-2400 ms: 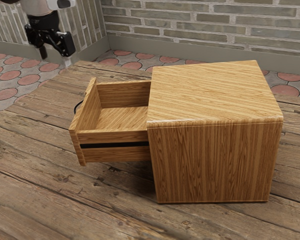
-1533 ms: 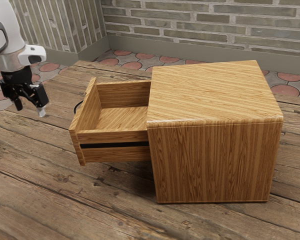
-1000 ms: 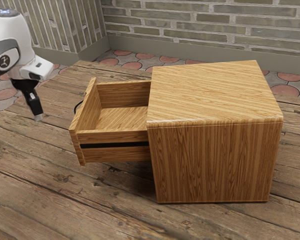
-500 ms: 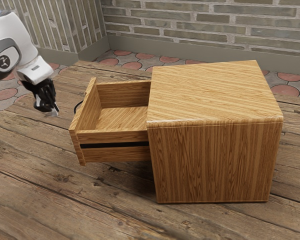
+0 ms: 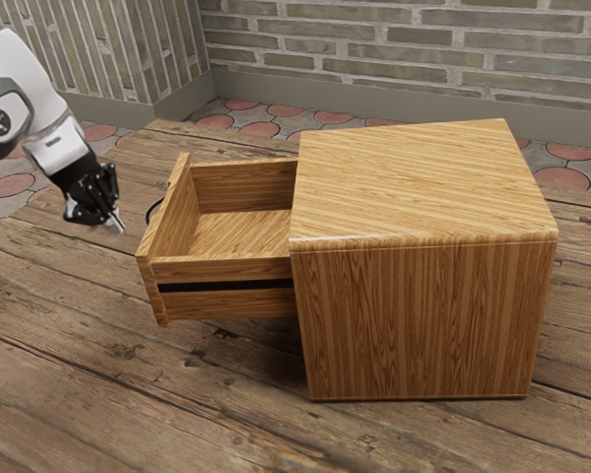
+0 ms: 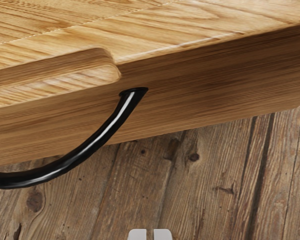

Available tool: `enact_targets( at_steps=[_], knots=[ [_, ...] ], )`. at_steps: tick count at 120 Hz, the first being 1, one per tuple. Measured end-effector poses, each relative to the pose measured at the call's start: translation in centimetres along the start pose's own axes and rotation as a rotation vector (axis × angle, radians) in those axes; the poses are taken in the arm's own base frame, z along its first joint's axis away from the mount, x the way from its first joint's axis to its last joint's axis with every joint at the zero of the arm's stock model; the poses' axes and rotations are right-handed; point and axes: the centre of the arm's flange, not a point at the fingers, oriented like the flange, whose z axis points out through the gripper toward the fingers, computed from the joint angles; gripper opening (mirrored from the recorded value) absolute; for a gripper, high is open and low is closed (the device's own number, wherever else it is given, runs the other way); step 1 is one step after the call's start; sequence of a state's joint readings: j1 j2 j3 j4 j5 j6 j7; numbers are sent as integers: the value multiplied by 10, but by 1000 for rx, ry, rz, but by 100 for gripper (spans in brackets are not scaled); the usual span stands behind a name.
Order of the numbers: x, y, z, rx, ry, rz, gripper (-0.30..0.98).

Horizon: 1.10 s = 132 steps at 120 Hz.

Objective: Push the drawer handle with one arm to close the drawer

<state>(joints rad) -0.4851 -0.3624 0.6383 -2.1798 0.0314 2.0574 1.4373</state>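
We are at the approach: the drawer [image 5: 227, 269] stands well out of the cabinet [image 5: 428, 320], toward the exterior view's left, and the push seems yet to begin. Our gripper [image 5: 115, 228] is closed on nothing, its two fingertips drawn together with a thin slit between them. It sits outside the drawer front [image 5: 149, 276], near the handle [image 5: 151, 209] and apart from it, tilted down toward it from the arm at the exterior view's left.

What we need next, we judge, is to bring the fingertips in against the handle or the wood just beside it, then drive toward the exterior view's right, straight along the drawer's travel, until the front meets the cabinet. A push too far to the near or far side could make the drawer bind, and a tip could slide off the curved handle.

The handle is a slim, glossy black bow, standing out from the front's outer face on the side away from the cabinet. One end meets the wood just below a rounded notch in the top edge. The drawer is pale brown wood with streaky grain, its inside bare, and a dark strip runs along its near side wall.
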Motion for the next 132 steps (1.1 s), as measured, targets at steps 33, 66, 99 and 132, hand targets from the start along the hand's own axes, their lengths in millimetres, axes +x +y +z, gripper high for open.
enact_targets(
  at_steps=[33,66,99,132],
  knots=[
    [-7,-16,0,21,-8,59,-10],
    [5,-23,5,25,-2,120,-10],
    [11,-27,12,29,5,150,-10],
    [20,-32,17,29,5,175,-10]
  ],
)
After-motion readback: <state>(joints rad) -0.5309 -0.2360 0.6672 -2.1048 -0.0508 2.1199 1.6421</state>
